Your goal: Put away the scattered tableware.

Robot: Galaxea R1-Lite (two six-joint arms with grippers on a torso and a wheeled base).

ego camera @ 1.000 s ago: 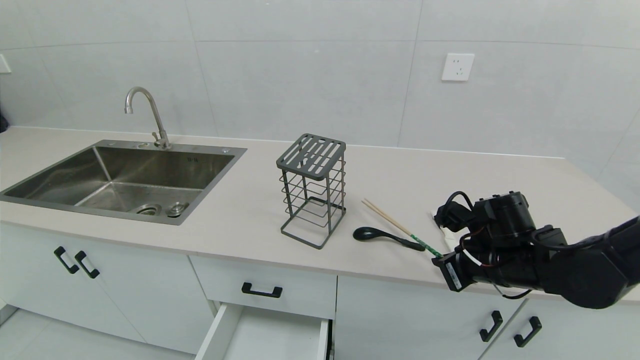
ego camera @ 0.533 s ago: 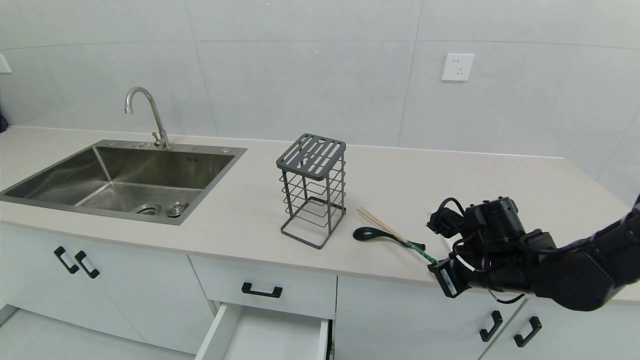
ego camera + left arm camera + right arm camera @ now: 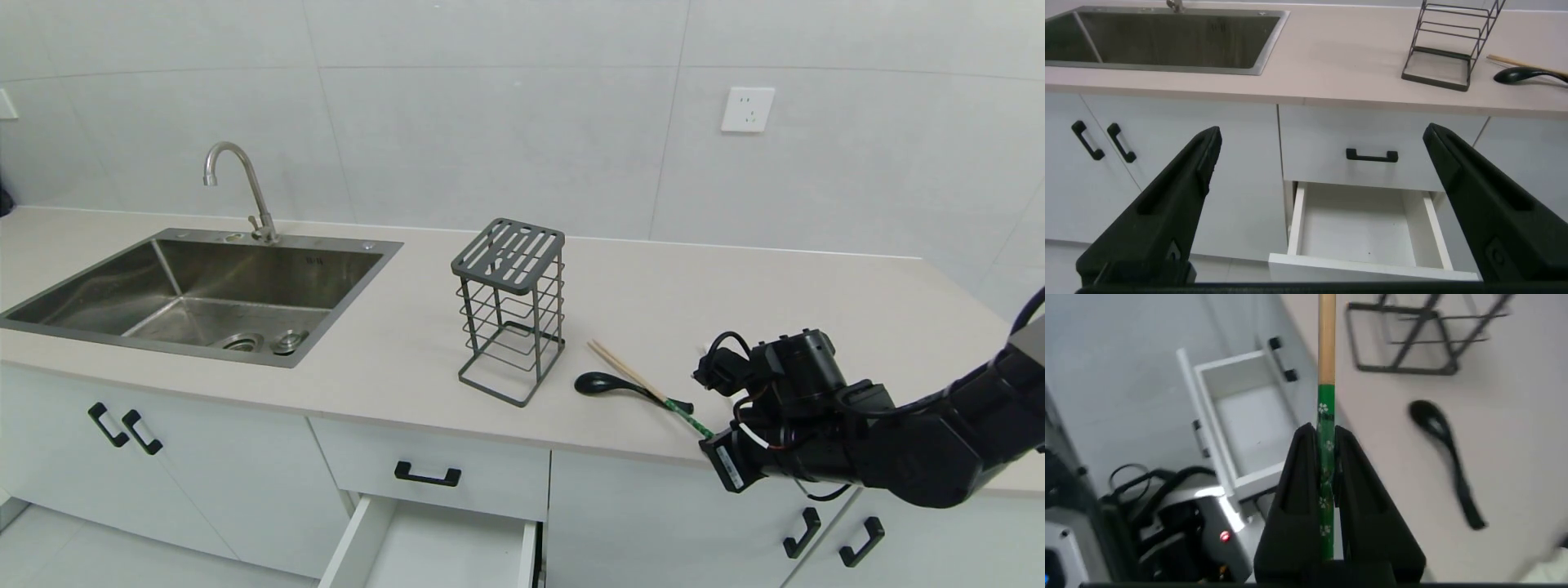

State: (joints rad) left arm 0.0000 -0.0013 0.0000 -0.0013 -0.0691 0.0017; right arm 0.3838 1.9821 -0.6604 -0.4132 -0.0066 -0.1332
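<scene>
Where the head view gives the whole bench, the right end effector [image 3: 718, 445] hangs at the bench's front edge toward its right end, clenched on the green-patterned end of the chopsticks [image 3: 629, 371]. From there they slant out over the bench toward the wire rack [image 3: 508, 251], crossing above the handle of the black spoon [image 3: 594, 382]. Their pale tips end just beside the rack's base; whether they touch the bench I cannot tell. This view shows two tips slightly parted, so two chopsticks. The right wrist view shows them as a single line [image 3: 1326, 359] pinched between the two fingers of that end effector [image 3: 1325, 445].

The spoon lies flat near the front edge, just right of the rack, bowl toward it. In the right wrist view the spoon [image 3: 1451, 461] is seen full length, apart from the rack's base frame [image 3: 1400, 369].

The left end effector [image 3: 1323, 139] is released, its two fingers spread wide, in front of the cupboards below the bench. Its view looks into the open drawer [image 3: 1368, 229] and catches the rack [image 3: 1437, 69] and the spoon [image 3: 1527, 75] along the bench top. The drawer [image 3: 441, 547] sits pulled out beneath the front edge, under the rack, and also appears in the right wrist view [image 3: 1245, 416].

The count: two chopsticks, one spoon, one rack, one open drawer, one sink [image 3: 343, 302] set into the bench's left part, and one tap [image 3: 237, 184] behind it.
</scene>
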